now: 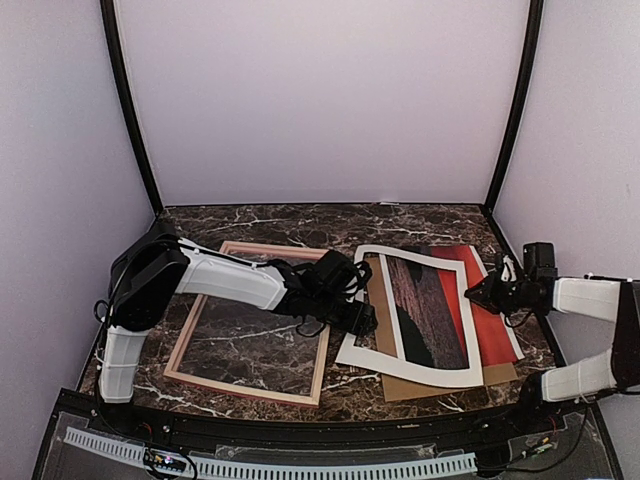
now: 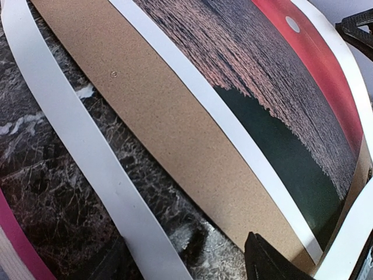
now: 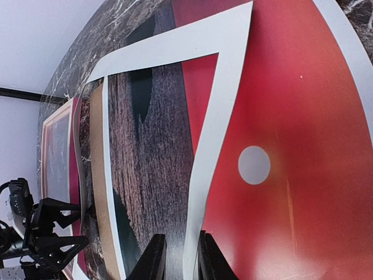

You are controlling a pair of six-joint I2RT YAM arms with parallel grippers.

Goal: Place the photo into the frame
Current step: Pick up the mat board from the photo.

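Plainly little is done: the frame (image 1: 240, 389) lies unfilled at left, the photo (image 1: 485, 320) beside it under a white mat (image 1: 430, 372), left gripper (image 1: 365, 320) fingers apart, right gripper (image 1: 472, 293) fingers narrowly straddling the mat's edge, grip unclear.

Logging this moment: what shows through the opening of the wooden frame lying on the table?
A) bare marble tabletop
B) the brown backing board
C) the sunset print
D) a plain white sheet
A: in the top view the frame lies flat on the left side, and only the dark veined marble tabletop shows inside it. The sunset print lies off to its right.
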